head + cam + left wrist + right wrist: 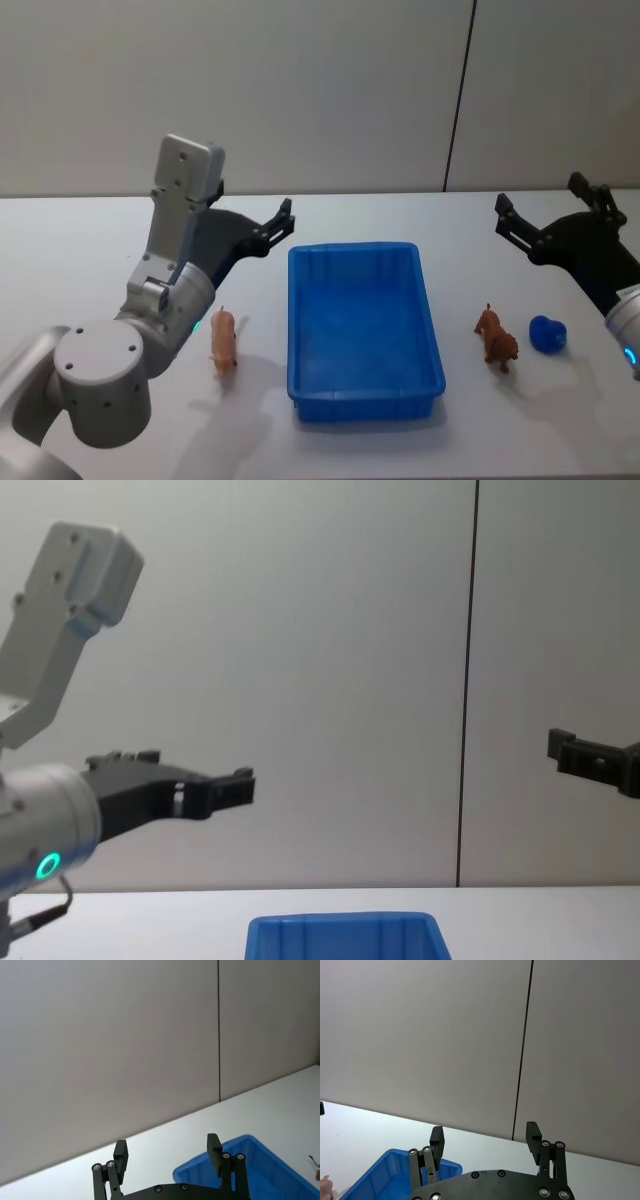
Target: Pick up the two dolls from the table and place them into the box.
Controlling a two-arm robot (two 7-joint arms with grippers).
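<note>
Surface [90,235]: white, plain, running back to a grey panelled wall [330,90] with one dark vertical seam. Box [365,408]: bright blue, rectangular, thick rim, at the middle of the surface with its long sides running near to far; nothing lies inside it. Pig doll [223,338]: pink, on the surface to the left of the box, level with its near half, close to the box wall and not touching it, body lined up near to far. Dog doll [496,338]: brown, standing on the surface to the right of the box, also level with the near half, apart from the box. Blue object [548,334]: small, rounded, on the surface just right of the dog doll. Left end effector [287,221]: black, held in the air left of the box's far left corner and beyond the pig doll, pointing right and far; its fingers [120,1152] are spread wide with nothing between them. Right end effector [538,193]: black, held in the air at the far right, beyond the dog doll and blue object, pointing left and far; its fingers [534,1135] are likewise spread apart and carry nothing. In the chest view both end effectors sit well above the box rim, against the wall.
</note>
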